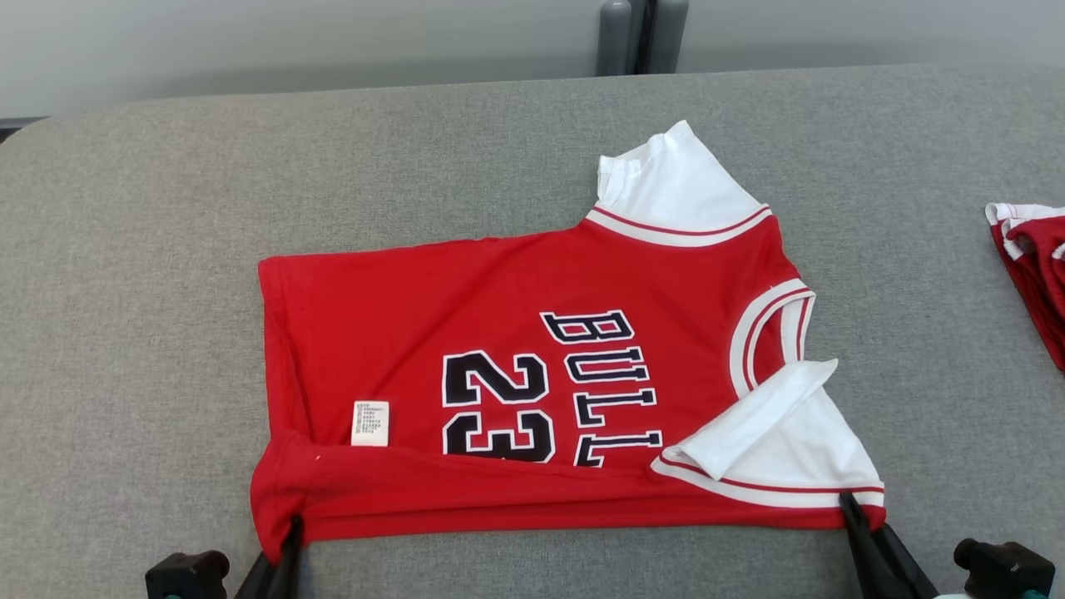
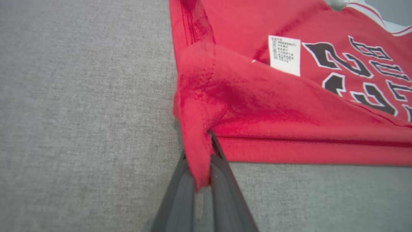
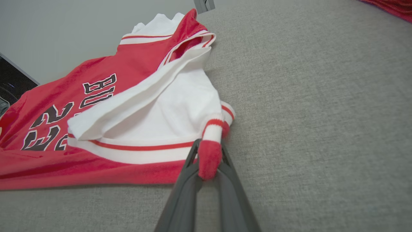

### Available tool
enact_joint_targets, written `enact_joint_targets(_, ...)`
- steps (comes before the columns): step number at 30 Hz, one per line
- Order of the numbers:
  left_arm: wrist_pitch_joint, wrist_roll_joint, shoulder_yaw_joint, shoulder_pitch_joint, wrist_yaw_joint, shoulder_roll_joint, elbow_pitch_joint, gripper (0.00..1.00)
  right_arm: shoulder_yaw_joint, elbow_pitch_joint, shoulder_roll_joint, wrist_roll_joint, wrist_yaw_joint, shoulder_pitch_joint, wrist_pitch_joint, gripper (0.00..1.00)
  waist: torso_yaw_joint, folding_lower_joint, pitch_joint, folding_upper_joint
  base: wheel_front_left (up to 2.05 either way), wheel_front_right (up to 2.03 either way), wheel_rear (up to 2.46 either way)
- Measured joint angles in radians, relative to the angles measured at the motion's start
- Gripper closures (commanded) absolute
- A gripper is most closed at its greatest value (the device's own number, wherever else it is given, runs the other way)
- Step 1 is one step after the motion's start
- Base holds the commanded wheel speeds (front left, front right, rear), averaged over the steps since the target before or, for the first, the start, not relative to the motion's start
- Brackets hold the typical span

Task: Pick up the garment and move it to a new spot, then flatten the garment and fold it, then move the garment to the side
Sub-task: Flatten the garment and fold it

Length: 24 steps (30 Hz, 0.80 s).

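A grey fabric surface [image 1: 166,208] meets a pale wall [image 1: 250,42], grey posts [image 1: 641,33] behind.

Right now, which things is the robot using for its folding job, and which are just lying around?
Part of the job:
- red jersey, lying on the grey table
- left gripper, pinching one near corner of it
- right gripper, pinching the other near corner

Just lying about:
- red and white clothes at the table's right edge
- grey posts behind the table
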Motion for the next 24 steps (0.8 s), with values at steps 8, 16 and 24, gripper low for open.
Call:
enact_joint_targets(8,0.029,-0.025,-0.013,0.044,0.018,-0.021,-0.079,0.00,-0.029,-0.060,0.003,-0.067,-0.003,-0.008,0.005,0.00,-0.002,0.0000,-0.022,0.0001,0.00,0.00,0.00)
enact_joint_targets(16,-0.132,0.007,-0.002,-0.013,0.055,-0.043,-0.157,0.00,-0.108,-0.200,0.007,-0.165,-0.003,-0.049,-0.016,0.00,0.002,0.0000,-0.066,0.0000,0.00,0.00,0.00)
enact_joint_targets(24,-0.164,0.064,-0.024,-0.089,0.074,-0.034,-0.150,0.00,-0.154,-0.285,0.037,-0.216,-0.003,-0.041,0.028,0.00,0.009,0.0000,-0.091,0.0000,0.00,0.00,0.00)
